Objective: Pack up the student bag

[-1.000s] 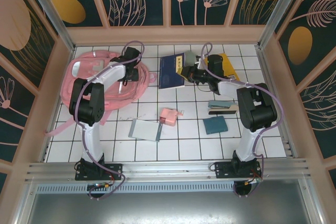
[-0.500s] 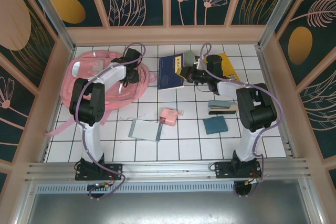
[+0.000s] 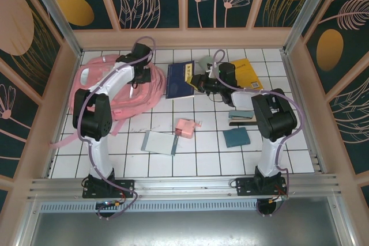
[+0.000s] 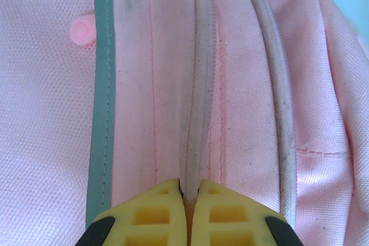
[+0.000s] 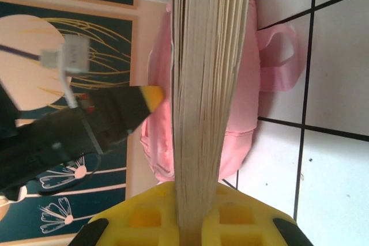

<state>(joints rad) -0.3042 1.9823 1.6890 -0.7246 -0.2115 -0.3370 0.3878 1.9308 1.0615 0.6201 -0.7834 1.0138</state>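
Nearest, the small pink pouch (image 3: 185,126) and grey notebook (image 3: 159,142) lie untouched on the counter (image 3: 202,159). Beyond, the right gripper (image 3: 200,81), clamped on the blue book (image 3: 179,79), has carried it leftward toward the student bag (image 3: 104,87) at far left. The left gripper (image 4: 189,197) pinches the bag's seam, so loading looks close.

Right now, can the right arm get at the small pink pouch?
Probably not yet: the right tool is shut on the blue book. The pink pouch itself lies uncovered.
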